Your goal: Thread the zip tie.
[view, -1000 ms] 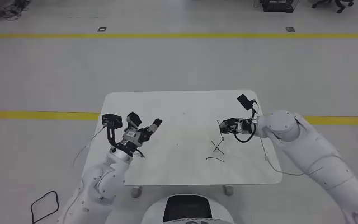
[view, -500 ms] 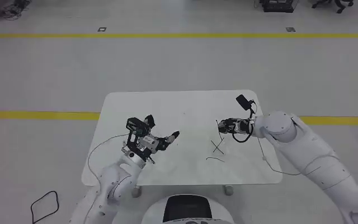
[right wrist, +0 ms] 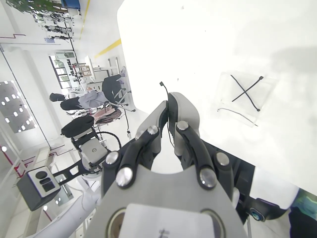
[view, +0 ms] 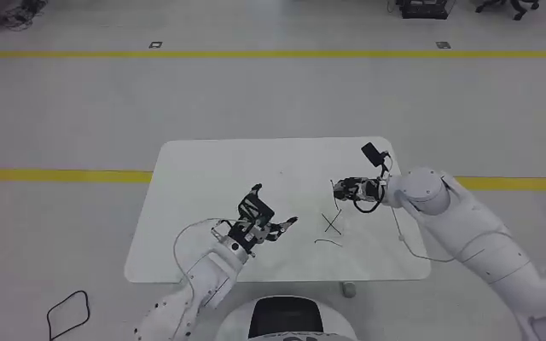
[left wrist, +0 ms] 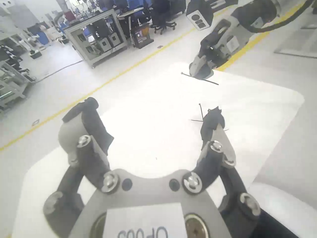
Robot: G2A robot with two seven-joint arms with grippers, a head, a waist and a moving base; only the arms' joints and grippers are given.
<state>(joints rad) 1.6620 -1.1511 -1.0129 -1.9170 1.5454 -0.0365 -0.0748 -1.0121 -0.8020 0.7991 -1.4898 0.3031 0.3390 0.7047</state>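
Zip tie of thin black plastic (right wrist: 165,92) is pinched in your right gripper (right wrist: 168,100). The jaws are clenched on the strap, the small square head pokes out past the fingertips, and the tail trails back between the jaws. It is held well above the white counter (view: 222,170), over its right part, and that arm has barely shifted in the last second.

Your left gripper (left wrist: 151,110) is what has moved. It has swung in from the counter's left edge to the middle, near the front edge, with its jaws released, spread wide and carrying nothing. It now faces the held tie but is still apart from it.

On the counter between the two grippers lie two crossed black ties (view: 332,224) and a curved black tie (view: 328,243), nearer the right gripper.

I read this as the approach: the strap is still open and threading has not begun. You will probably need the left jaws to catch the free end, so steer them above the spare ties and not into them.
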